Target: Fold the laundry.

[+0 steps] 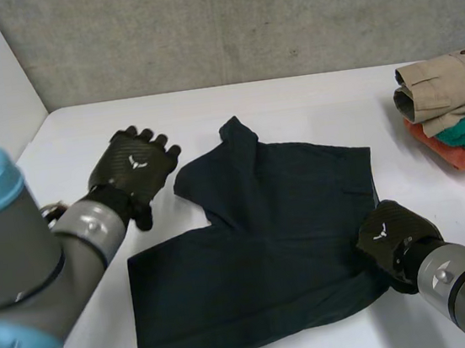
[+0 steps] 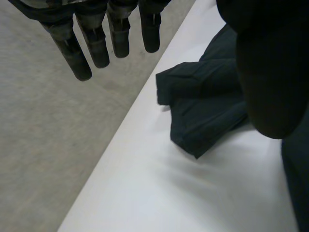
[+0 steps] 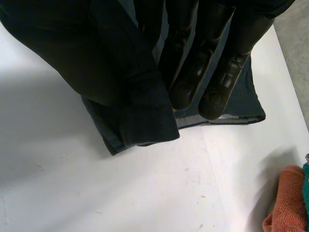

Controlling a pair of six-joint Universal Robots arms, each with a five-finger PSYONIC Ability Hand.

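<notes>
Two robot hands, one dark pair of shorts lying on the white table (image 1: 291, 99). The shorts are spread mostly flat in the middle of the table, with their far part bunched and folded over on itself, one flap sticking up toward the wall (image 1: 239, 20).

Left robot hand (image 1: 134, 165) hovers just off the shorts' far-left edge, not touching it. Its own wrist view shows the fingers (image 2: 118, 34) straight and spread and the thumb apart, holding nothing; the folded flap of the shorts (image 2: 203, 106) lies on the table (image 2: 159, 193) beyond the thumb.

Right robot hand (image 1: 389, 240) is at the shorts' right edge, near the front corner. In the right wrist view its fingers (image 3: 193, 72) are pressed against a hemmed fold of the shirt (image 3: 145, 121), with cloth pinched between fingers and thumb and that edge lifted slightly off the table (image 3: 145, 193).

Stack of folded clothes (image 1: 451, 83) sits at the table's far right, well apart from the shorts: beige on top, green under it, orange at the bottom. The orange piece (image 3: 285, 203) shows beside the right robot hand's fingertips, apart from the shorts.
</notes>
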